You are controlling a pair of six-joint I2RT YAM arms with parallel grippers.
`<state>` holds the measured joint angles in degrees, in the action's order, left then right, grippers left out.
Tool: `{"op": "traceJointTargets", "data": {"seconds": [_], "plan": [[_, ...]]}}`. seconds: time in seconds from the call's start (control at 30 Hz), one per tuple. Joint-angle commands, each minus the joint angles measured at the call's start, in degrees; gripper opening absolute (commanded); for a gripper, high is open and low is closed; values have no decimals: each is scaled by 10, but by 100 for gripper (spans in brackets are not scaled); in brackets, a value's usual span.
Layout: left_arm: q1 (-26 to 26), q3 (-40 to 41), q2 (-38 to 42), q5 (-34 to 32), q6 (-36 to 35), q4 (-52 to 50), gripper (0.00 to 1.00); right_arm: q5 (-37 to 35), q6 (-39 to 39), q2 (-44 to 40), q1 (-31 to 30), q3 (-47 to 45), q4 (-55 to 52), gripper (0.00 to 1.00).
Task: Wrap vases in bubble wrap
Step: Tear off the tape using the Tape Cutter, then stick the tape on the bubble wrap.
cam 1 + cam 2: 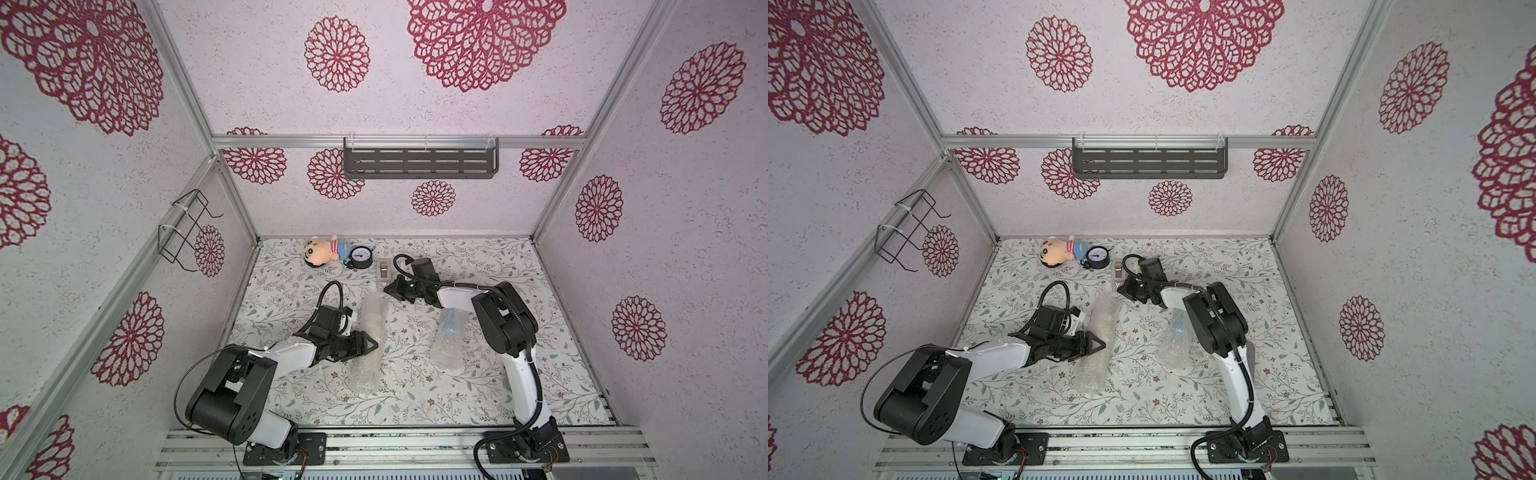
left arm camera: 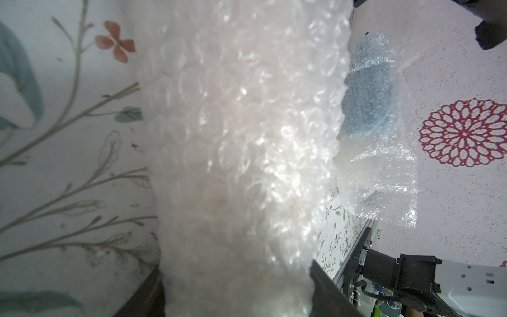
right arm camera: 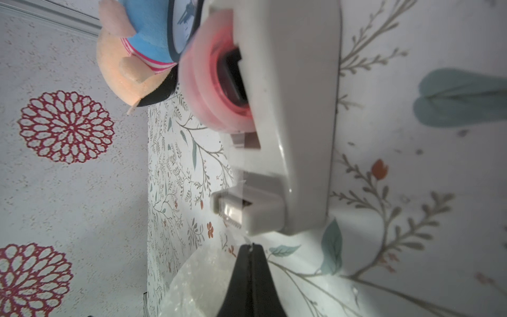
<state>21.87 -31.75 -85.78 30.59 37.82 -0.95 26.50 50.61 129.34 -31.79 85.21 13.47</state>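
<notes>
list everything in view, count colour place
whitish wrapped bundle: 1, clear wrap, mid-table
wrapped blue vase: 1, blue under clear wrap, right of centre
tape dispenser: 1, beige, pink roll, far middle
plush doll: 1, peach and blue, far edge
gauge: 1, black rim, white face, beside plush doll
shelf: 1, dark grey, back wall
wire rack: 1, black, left wall
left gripper: 1, black, closed around whitish wrapped bundle
right gripper: 1, black, shut, by tape dispenser

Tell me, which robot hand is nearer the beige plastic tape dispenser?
Right. The right hand, shut, sits just short of the beige plastic tape dispenser; the left hand is farther off, clasping a clear bubble-wrap bundle.
</notes>
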Motion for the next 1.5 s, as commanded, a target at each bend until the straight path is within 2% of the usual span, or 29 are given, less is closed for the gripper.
{"op": "traceJointTargets", "data": {"seconds": [0.0, 0.53, 0.67, 0.8, 0.97, 1.3, 1.47], "plan": [[-1, 19, -11, -35, -1, -54, 44, -10, -28, 19, -12, 16, -56, 0], [-1, 18, -15, -26, 0, -45, 42, -147, -115, 11, -10, 18, -144, 0], [0, 18, -16, -26, -2, -48, 42, -160, -127, 3, -9, 16, -154, 0], [0, 17, -10, -19, -7, -49, 41, -155, -137, -56, -7, -6, -143, 0], [5, 7, -9, -12, -21, -58, 40, -94, -173, -146, -5, -45, -137, 0], [52, -27, -27, 5, -59, -75, 40, 113, -215, -289, -4, -175, -110, 0], [65, -33, -35, 5, -67, -78, 39, 144, -229, -314, -10, -211, -124, 0]]}}
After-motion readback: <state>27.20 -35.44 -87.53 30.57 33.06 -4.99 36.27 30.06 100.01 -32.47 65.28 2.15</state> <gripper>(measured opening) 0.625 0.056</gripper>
